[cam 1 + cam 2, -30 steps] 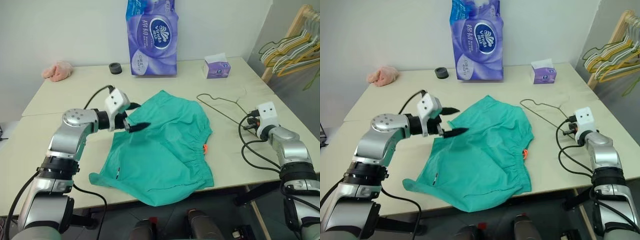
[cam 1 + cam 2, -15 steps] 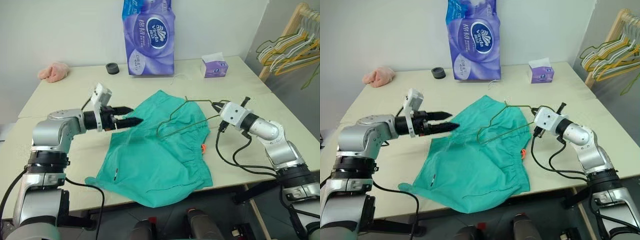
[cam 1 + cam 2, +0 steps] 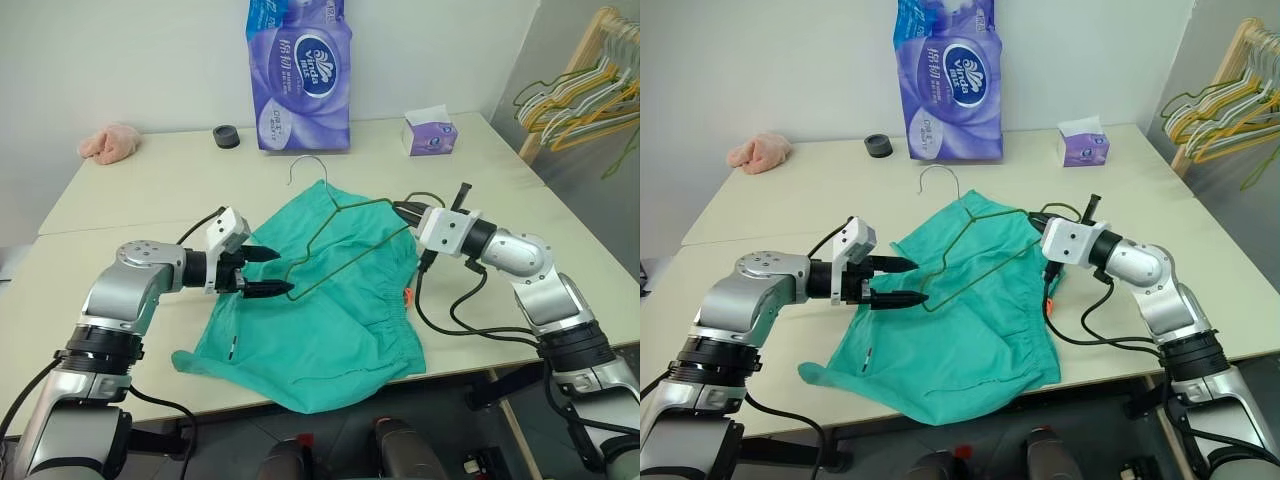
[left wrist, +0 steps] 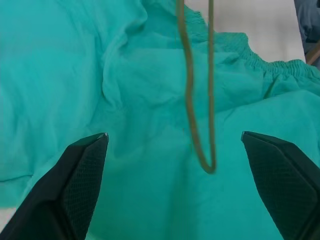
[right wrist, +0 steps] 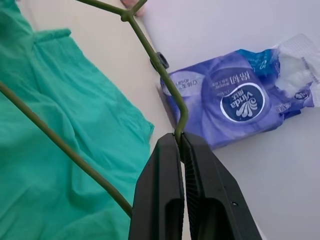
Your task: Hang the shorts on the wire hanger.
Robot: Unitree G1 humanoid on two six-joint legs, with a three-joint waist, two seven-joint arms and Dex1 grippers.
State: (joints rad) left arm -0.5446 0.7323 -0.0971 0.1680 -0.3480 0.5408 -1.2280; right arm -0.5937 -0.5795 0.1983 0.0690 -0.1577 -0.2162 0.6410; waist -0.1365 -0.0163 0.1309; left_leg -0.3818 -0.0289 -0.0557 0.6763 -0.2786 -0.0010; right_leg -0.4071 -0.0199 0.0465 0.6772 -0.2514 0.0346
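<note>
The teal shorts [image 3: 330, 320] lie spread on the middle of the table [image 3: 150, 190], waistband toward the right. My right gripper [image 3: 405, 211] is shut on one corner of the wire hanger [image 5: 150, 52] and holds it up over the shorts, its hook [image 3: 303, 164] pointing up and to the back. The hanger's other corner [image 4: 205, 162] hangs just above the cloth, between the fingers of my open left gripper [image 3: 281, 272]. That gripper hovers low over the left part of the shorts with nothing in it.
A purple toilet-paper pack [image 3: 300, 75] stands at the back, with a black roll [image 3: 227, 136] and a pink fluffy cloth [image 3: 110, 142] to its left. A small tissue box [image 3: 430, 135] sits back right. Yellow and pale-green hangers [image 3: 580, 95] hang on a rack off the table's right.
My right gripper has lifted the wire hanger off the table and carried it left over the shorts, turning its hook upward. The left gripper has sunk and drawn back, still open.
</note>
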